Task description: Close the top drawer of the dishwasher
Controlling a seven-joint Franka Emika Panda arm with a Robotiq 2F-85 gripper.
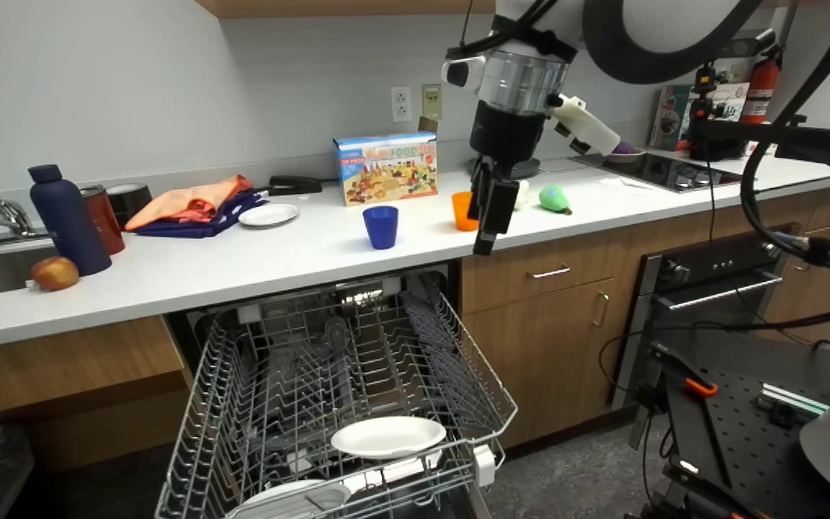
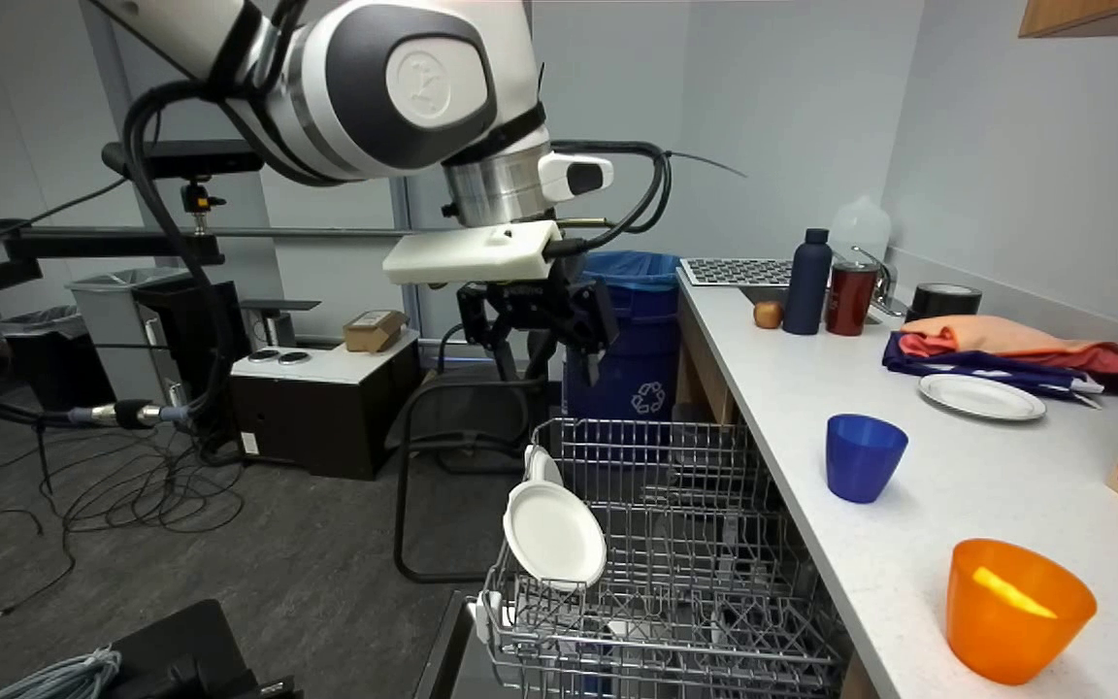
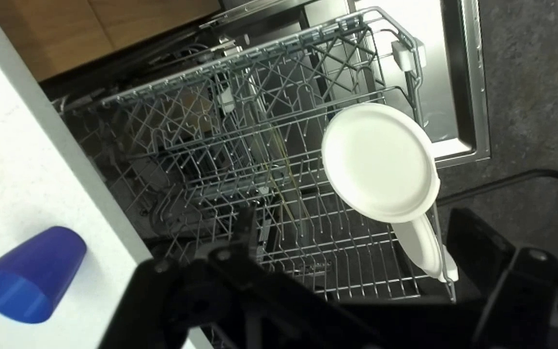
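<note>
The top drawer, a wide grey wire rack (image 1: 451,360), is pulled out of the dishwasher (image 3: 475,97) and shows in both exterior views (image 2: 675,573) and the wrist view (image 3: 279,121). Two white plates stand at its front edge: one leans face up (image 3: 378,162), and another (image 3: 419,247) is tilted behind it. My gripper (image 2: 549,364) is open and empty, above the rack and apart from it. It shows edge-on in an exterior view (image 1: 491,216). In the wrist view its fingers (image 3: 356,218) appear to either side of the plates, one over the tines, one beyond the front rim. The lower rack is mostly hidden.
The white counter (image 1: 242,270) overhangs the dishwasher. A blue cup (image 1: 381,227) and an orange cup (image 2: 1015,612) stand near its edge. The dishwasher door lies open beneath the rack. A black chair (image 2: 467,417) and a blue recycling bin (image 2: 637,340) stand beyond the rack.
</note>
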